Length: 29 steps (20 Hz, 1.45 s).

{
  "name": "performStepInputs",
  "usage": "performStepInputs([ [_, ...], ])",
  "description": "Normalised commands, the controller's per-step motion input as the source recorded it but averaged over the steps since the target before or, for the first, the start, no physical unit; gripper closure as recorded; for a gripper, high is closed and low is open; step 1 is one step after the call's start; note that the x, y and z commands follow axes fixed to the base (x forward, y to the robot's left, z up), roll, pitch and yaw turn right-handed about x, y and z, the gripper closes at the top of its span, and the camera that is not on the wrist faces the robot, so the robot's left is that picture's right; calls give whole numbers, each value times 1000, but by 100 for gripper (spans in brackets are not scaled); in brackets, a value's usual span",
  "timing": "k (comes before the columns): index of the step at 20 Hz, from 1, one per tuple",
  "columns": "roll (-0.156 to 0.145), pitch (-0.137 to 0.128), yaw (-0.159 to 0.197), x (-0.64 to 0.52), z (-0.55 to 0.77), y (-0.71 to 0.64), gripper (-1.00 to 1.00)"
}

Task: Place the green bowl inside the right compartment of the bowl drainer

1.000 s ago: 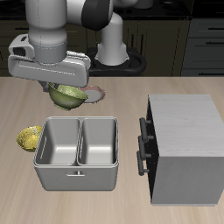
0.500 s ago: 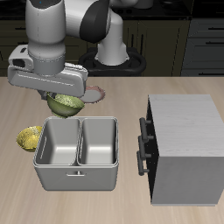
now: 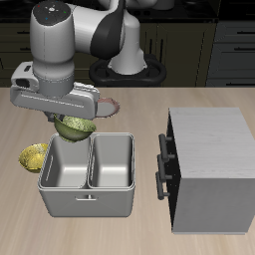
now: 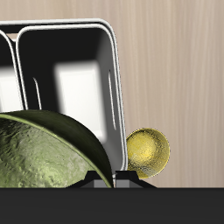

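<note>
The green bowl [image 3: 76, 127] hangs tilted from my gripper [image 3: 72, 117], which is shut on its rim. It hovers over the back edge of the bowl drainer [image 3: 88, 190], above the well nearer the small yellow-green bowl. In the wrist view the green bowl [image 4: 39, 156] fills much of the frame, with that well of the bowl drainer [image 4: 117, 79] below it and empty. My fingertips [image 4: 91, 181] barely show at the bowl's rim. The other well also holds nothing.
A small yellow-green bowl [image 3: 34, 155] sits on the table beside the drainer, and shows in the wrist view too [image 4: 147, 150]. A pink-rimmed plate [image 3: 110, 104] lies behind the drainer. A tall grey box with black handles [image 3: 209, 169] stands on the drainer's other side.
My gripper has carried the green bowl toward the table's front and lower, from beside the plate to the drainer's back edge.
</note>
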Motion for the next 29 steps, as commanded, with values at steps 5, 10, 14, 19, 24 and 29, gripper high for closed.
performStepInputs([
  [5, -23, 32, -12, -15, -231, -98, 100],
  [10, -16, 20, 4, -22, -139, -56, 100],
  [14, -48, 42, 15, -40, -196, -74, 100],
  [19, -76, 65, -2, -36, -140, -138, -100],
  [24, -2, 7, 11, -40, -45, 4, -100],
  [29, 9, 8, 10, 17, -47, 25, -100],
])
